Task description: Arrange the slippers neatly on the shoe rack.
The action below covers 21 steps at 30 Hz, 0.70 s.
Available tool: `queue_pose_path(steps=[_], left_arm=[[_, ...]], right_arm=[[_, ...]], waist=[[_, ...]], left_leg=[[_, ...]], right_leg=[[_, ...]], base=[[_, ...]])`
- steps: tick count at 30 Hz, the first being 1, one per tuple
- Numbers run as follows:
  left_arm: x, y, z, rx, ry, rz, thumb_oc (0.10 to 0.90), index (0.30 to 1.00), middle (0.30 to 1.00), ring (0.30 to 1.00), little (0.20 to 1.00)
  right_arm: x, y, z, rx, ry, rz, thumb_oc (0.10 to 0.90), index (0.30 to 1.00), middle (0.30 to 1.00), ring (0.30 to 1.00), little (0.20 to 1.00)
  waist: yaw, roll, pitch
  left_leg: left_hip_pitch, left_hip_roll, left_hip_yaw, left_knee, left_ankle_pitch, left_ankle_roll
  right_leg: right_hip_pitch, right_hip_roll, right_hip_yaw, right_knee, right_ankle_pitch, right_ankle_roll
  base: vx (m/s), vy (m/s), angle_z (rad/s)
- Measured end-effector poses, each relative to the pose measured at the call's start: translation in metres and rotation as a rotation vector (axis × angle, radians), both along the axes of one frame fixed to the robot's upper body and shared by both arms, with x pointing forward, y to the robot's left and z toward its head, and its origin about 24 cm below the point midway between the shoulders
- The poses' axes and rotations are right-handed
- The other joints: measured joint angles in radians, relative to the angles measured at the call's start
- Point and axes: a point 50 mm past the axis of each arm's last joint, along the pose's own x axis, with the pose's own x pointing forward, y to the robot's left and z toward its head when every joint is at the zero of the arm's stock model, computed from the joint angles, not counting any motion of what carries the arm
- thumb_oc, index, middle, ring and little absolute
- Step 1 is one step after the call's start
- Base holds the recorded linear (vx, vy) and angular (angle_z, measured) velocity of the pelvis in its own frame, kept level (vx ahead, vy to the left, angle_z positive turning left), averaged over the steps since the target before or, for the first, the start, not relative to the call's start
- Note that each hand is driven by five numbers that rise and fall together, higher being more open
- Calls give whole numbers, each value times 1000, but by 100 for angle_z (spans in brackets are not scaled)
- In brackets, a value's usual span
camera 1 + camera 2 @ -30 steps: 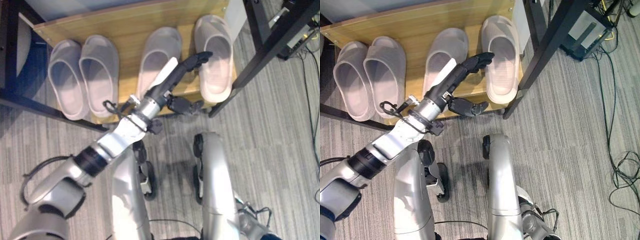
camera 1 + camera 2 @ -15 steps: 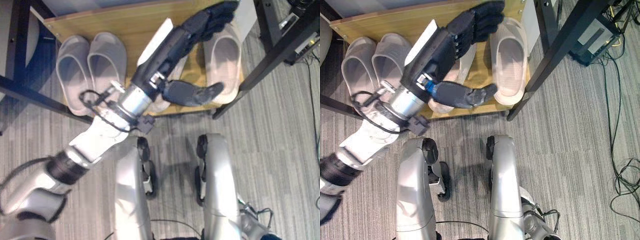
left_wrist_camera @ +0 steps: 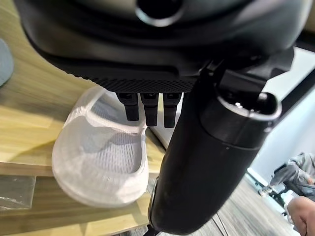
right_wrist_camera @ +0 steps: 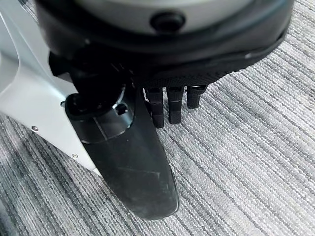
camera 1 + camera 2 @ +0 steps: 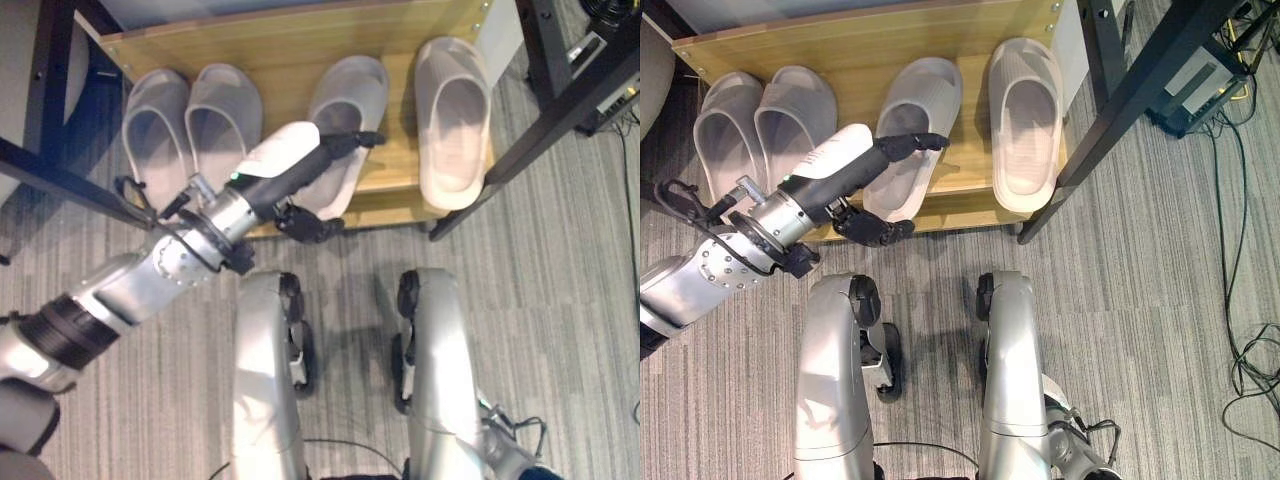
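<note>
1. Four grey slippers sit on the wooden shoe rack point(image 5: 300, 45), which spans the top of the head view with grey carpet point(image 5: 560, 300) in front of it.
2. Over on the rack's left, the tidy pair point(image 5: 190, 125) lies side by side, sides touching, toes pointing to the back.
3. Now the loose two: the tilted slipper point(image 5: 343, 110) leans with its heel drifting toward the rack's front edge, and the right-hand slipper point(image 5: 453, 115) sits well apart from it, heel overhanging the front edge a touch.
4. And the left hand point(image 5: 300, 165) is out over the tilted slipper, fingers straight, thumb spread below, gripping nothing.
5. Down by the carpet, the right hand point(image 4: 147, 123) hangs relaxed, fingers loose, empty.
6. Handling call: these look like moulded foam, so probably light, springy and a bit squashy, with a matte skin that shouldn't slip much. I'd nudge the tilted slipper at its side wall or heel, or pinch the strap over the toe to lift it.
7. Labels? No readable writing on slippers or rack.
</note>
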Motion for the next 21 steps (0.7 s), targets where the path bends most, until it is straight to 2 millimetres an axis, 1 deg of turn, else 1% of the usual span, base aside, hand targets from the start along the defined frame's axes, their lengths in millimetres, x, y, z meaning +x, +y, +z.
queue_pose_path(steps=[4, 7, 8, 9, 10, 11, 15, 17, 21], left_arm=[[0, -2, 1, 1, -5, -6, 800, 900, 900, 900, 900], [4, -17, 0, 21, 10, -50, 800, 900, 900, 900, 900], [7, -25, -3, 2, 33, -69, 800, 900, 900, 900, 900], [12, -38, -12, 4, 75, -100, 800, 900, 900, 900, 900], [18, -48, -20, -35, 108, -105, 800, 900, 900, 900, 900], [21, -51, -23, -45, 122, -102, 800, 900, 900, 900, 900], [25, -54, -27, -61, 139, -88, 800, 900, 900, 900, 900], [28, -57, -29, -91, 148, -82, 800, 900, 900, 900, 900], [29, -56, -28, -111, 132, -69, 800, 900, 900, 900, 900]], right_arm=[[0, 0, 0, -1, -1, -1, 800, 900, 900, 900, 900], [0, 0, 0, -2, -2, -1, 800, 900, 900, 900, 900], [0, 0, 0, -3, -2, -1, 800, 900, 900, 900, 900], [1, 0, 0, -2, -2, 0, 800, 900, 900, 900, 900], [1, 1, 0, -1, -2, 0, 800, 900, 900, 900, 900], [1, 1, 0, 0, -5, 2, 800, 900, 900, 900, 900], [2, 1, 1, -2, -9, 2, 800, 900, 900, 900, 900], [2, 0, 1, -2, -6, 2, 800, 900, 900, 900, 900], [2, 1, 1, 0, -6, 4, 800, 900, 900, 900, 900]], waist=[[-2, 0, 0], [-6, 0, 0], [-6, 0, 0], [-10, 0, 0], [-18, 0, 0], [-21, 0, 0], [-35, -1, 0], [-30, -1, 0], [-30, -2, 0]], left_leg=[[0, 0, 0, 0, 0, 0], [0, 1, 0, 0, 0, 0], [1, 1, 2, -1, 0, 0], [1, 1, 2, -1, 0, 1], [2, 2, 2, -1, 0, 1], [2, 3, 1, -1, 0, 1], [3, 4, 2, -2, 0, 0], [3, 4, 2, -2, 0, 1], [3, 3, 2, -2, 0, 0]], right_leg=[[0, 0, 0, 0, 0, 0], [-1, 0, 0, 0, 0, 0], [0, 0, 2, 0, 0, 0], [1, 0, 2, -1, 0, 0], [1, 1, 2, -1, 0, 0], [0, 2, 1, -1, 0, 0], [-1, 3, 2, 0, 0, 0], [0, 2, 2, 0, 0, 0], [0, 2, 1, -1, 0, 0]], base=[[0, 0, 0], [0, 0, 0], [0, 0, 0], [0, 0, 0], [0, 0, 0], [0, 0, 0], [0, 0, 0], [0, 0, 0], [0, 0, 0]])
